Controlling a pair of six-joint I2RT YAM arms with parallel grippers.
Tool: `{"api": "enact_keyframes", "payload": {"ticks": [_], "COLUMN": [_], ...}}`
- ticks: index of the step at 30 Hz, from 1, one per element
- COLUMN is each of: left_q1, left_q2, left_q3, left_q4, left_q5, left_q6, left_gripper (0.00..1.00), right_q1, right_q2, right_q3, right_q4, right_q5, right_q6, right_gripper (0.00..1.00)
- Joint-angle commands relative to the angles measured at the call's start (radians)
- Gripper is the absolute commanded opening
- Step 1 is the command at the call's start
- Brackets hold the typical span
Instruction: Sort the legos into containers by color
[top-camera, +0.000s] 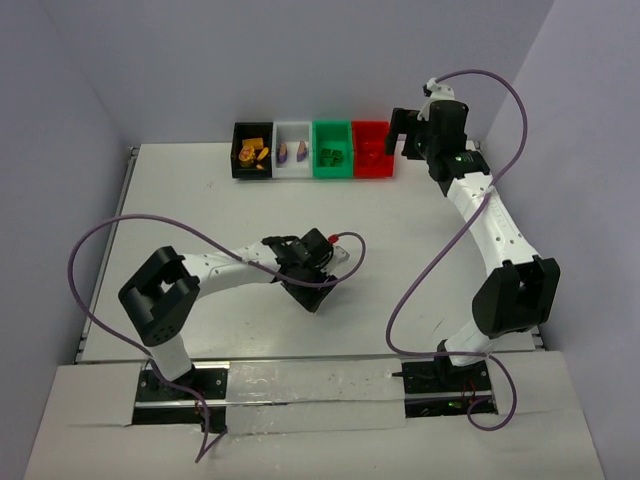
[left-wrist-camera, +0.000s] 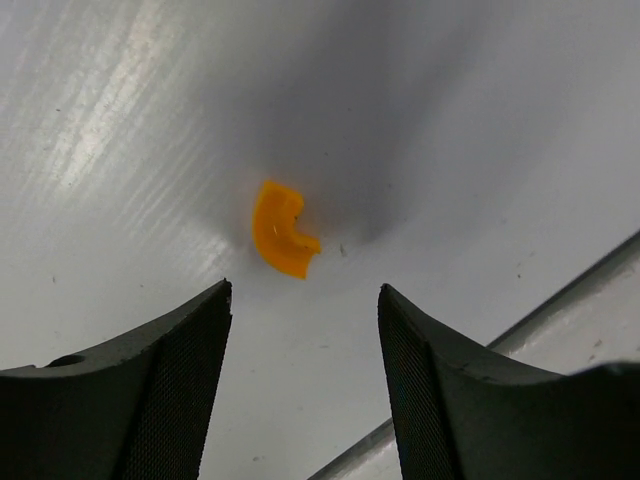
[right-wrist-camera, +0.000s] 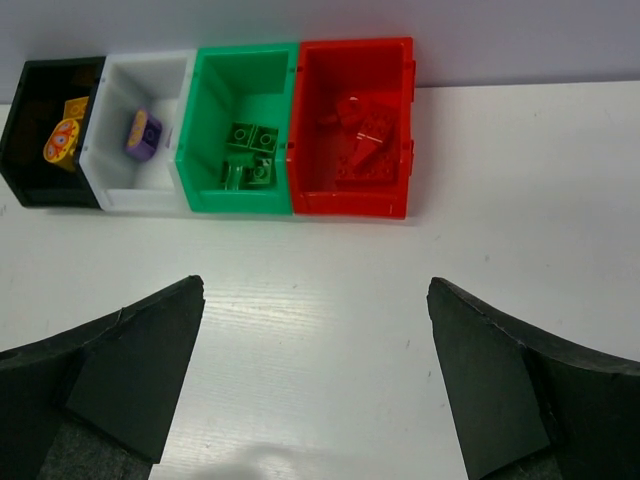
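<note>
Orange-yellow curved lego (left-wrist-camera: 283, 229) lies flat on the bare worktop (left-wrist-camera: 450, 120), just ahead of the left hand (left-wrist-camera: 305, 290), which is open and empty. Only the left wrist view shows it. In the right wrist view the right hand (right-wrist-camera: 315, 288) is wide open and empty. It faces the black bin (right-wrist-camera: 20, 150), white bin (right-wrist-camera: 105, 190), green bin (right-wrist-camera: 240, 55) and red bin (right-wrist-camera: 350, 205), each holding pieces.

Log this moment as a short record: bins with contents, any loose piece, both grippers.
black bin: holds orange-yellow pieces
white bin: purple piece visible inside
green bin: holds green bricks
red bin: holds red bricks
loose piece: orange curved piece on the table
left gripper: open, empty, just short of the orange curved piece
right gripper: open, empty, facing the row of bins
</note>
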Motion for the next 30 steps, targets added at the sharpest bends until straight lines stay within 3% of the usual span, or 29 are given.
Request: {"api": "enact_keyframes", "payload": {"ticks": [1, 20, 27, 30], "left_q1": [-0.002, -0.003, -0.003, -0.003], "left_q2": [0.042, 0.167, 0.142, 0.072], "left_q3": [0.056, 0.058, 0.032, -0.007], "left_q4": [0.039, 0.076, 0.050, 0.071], "left_q5": [-0.061, -0.068, -0.096, -0.108], "left_q6": [-0.052, -0.053, -0.010, 0.033], "left_gripper": [0.63, 0.45, 0.32, 0.22], "right_q1": [-0.008, -0.007, -0.009, -0.008], "right_q2": [-0.015, -0.008, -0.005, -0.005], "right_q3": [0.002, 0.012, 0.015, 0.006], "right_q4": [0.018, 0.015, 0.014, 0.016], "right_q5": [-0.016, -0.037, -0.037, -0.045], "right_q6": [0.019, 0.027, 0.021, 0.020], "right_gripper": [1.00, 1.00, 1.00, 1.00]}}
